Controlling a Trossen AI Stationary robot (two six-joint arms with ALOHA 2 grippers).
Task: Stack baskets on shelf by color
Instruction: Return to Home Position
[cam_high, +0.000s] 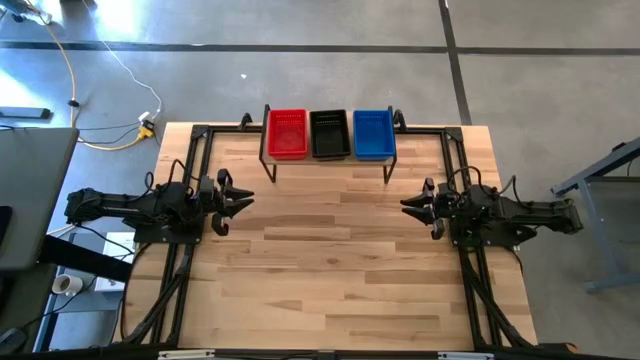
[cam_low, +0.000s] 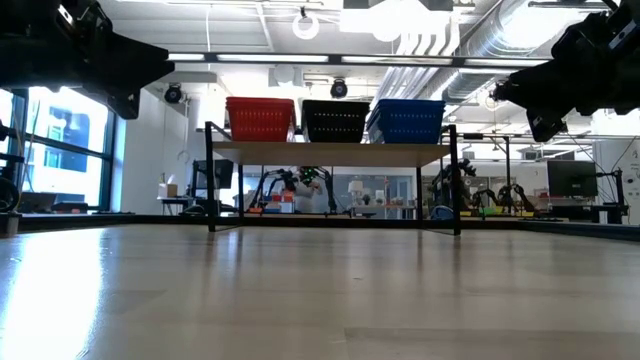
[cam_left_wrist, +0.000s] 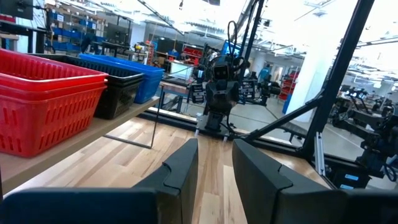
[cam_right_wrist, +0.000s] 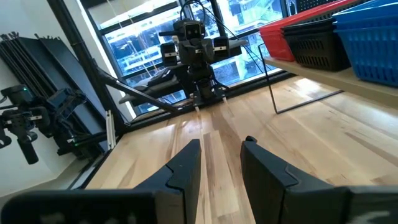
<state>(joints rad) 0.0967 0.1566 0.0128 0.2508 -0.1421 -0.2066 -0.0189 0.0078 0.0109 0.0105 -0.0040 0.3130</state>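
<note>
On the shelf (cam_high: 330, 160) at the table's far side stand three stacks of baskets side by side: red (cam_high: 287, 133) on the left, black (cam_high: 330, 134) in the middle, blue (cam_high: 373, 133) on the right. They rest by their bottoms on the light wood plank (cam_low: 330, 153). My left gripper (cam_high: 228, 199) hovers at the table's left side, pointing level toward the right, open with nothing between its fingers (cam_left_wrist: 214, 171). My right gripper (cam_high: 418, 204) hovers at the table's right side, pointing level toward the left, open and holding nothing (cam_right_wrist: 221, 168).
Black metal frames (cam_high: 185, 240) run along the table's left and right edges beneath the arms. Bare wooden tabletop (cam_high: 330, 270) lies between the grippers and toward the near edge. Free room shows under the shelf between its thin black legs (cam_low: 210, 190).
</note>
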